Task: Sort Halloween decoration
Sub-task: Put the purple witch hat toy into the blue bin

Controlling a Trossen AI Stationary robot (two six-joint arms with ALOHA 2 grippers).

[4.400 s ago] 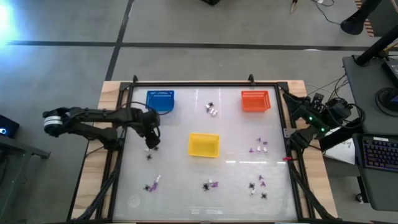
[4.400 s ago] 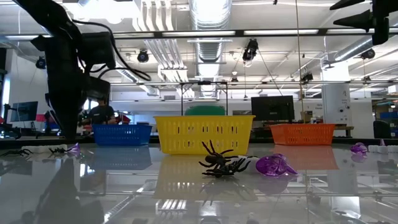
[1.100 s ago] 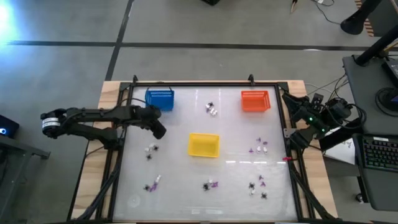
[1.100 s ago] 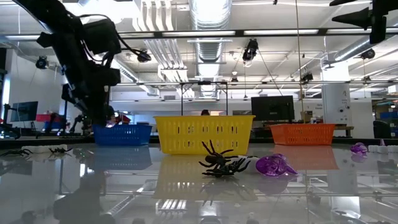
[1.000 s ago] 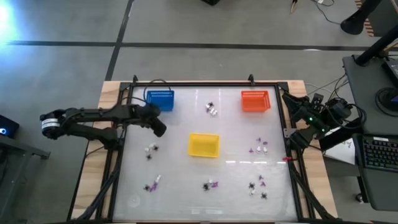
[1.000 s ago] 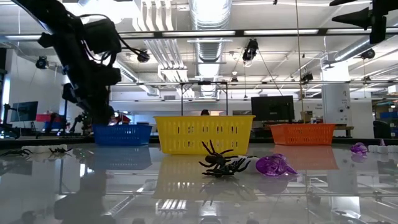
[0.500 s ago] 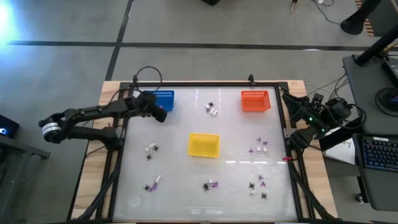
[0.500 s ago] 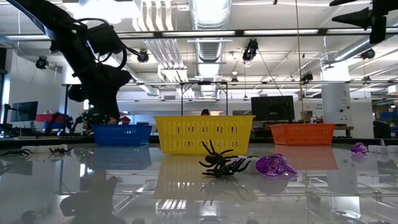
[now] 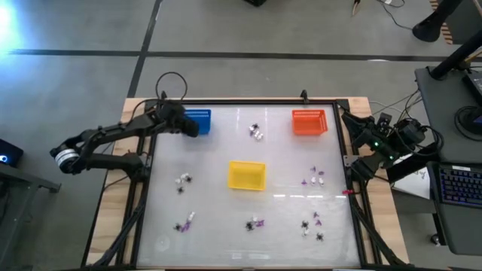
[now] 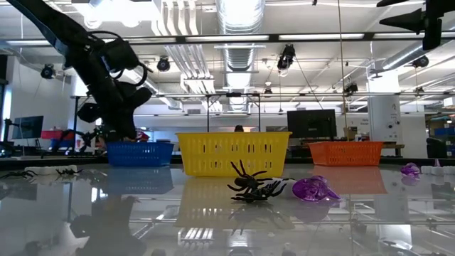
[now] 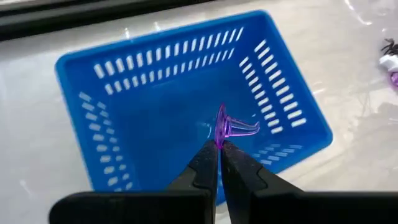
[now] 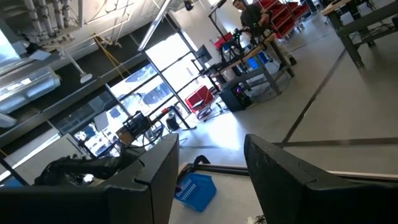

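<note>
Above the blue basket [image 11: 186,106], the left gripper [image 11: 219,144] is pinching 1 purple piece [image 11: 229,126] (nothing dropped in yet); scattered decorations [image 9: 310,223] are still lying unsorted on the desk [image 9: 286,158].

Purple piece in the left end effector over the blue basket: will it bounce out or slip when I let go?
The purple piece looks like thin, light plastic, pinched by one edge in the shut left end effector, so it may twist. Hanging above the floor of the blue basket, whose walls surround it, it probably stays inside.
</note>
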